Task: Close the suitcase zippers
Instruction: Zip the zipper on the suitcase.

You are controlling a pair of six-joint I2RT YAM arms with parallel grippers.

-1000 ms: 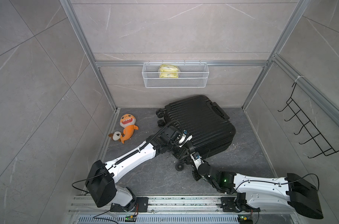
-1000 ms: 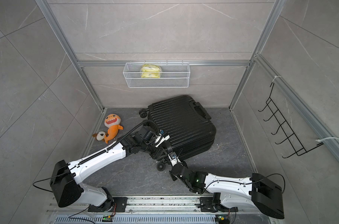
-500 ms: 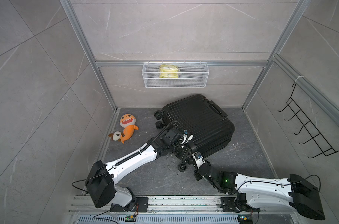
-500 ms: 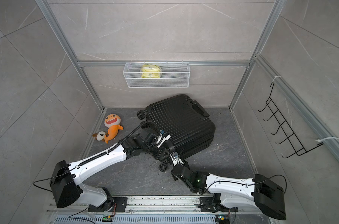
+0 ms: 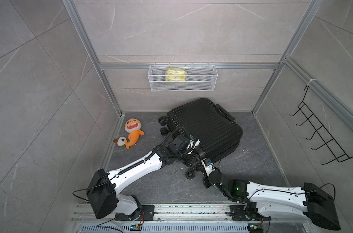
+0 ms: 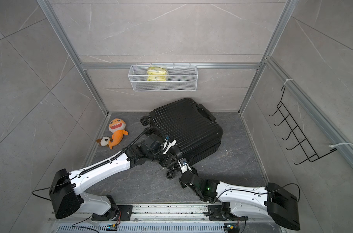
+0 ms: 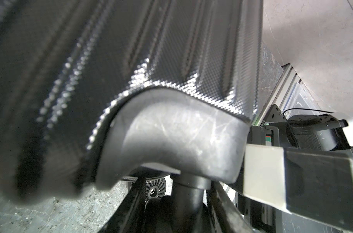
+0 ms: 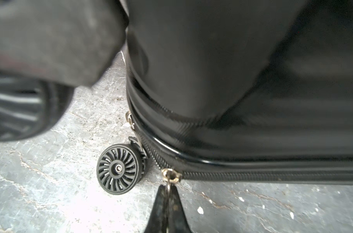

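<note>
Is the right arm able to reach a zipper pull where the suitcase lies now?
Yes, it seems: the right gripper is shut on a zipper pull at the suitcase rim, nothing between them.

Both arms low and outstretched, left claw (image 5: 192, 158) part-spread, right claw (image 8: 167, 194) pinched tight

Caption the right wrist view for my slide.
Right claw shut on a zipper pull at the suitcase rim, beside a caster wheel on the grey floor.
</note>
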